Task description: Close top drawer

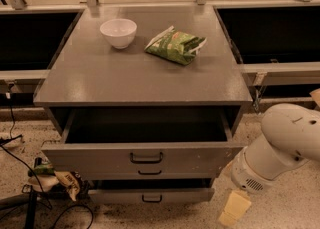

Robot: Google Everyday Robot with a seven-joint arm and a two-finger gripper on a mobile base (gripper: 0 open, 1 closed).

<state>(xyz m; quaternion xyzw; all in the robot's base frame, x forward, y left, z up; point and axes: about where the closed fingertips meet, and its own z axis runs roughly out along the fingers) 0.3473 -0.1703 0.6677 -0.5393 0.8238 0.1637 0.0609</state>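
The top drawer (100, 159) of the grey cabinet stands partly open, and its dark inside shows as empty. Its front panel carries a centred black pull handle (146, 158). Two shallower drawers sit below it, the middle one (150, 172) almost hidden under the top front and the lowest one (151, 197) sticking out a little. My gripper (234, 209) hangs low at the right, below and to the right of the top drawer's front corner and apart from it. The white arm (282, 143) rises behind it.
A white bowl (118, 32) and a green snack bag (175, 45) lie on the cabinet top (140, 78). Cables and a crumpled wrapper (60, 180) lie on the speckled floor at the left. Dark bins flank the cabinet on both sides.
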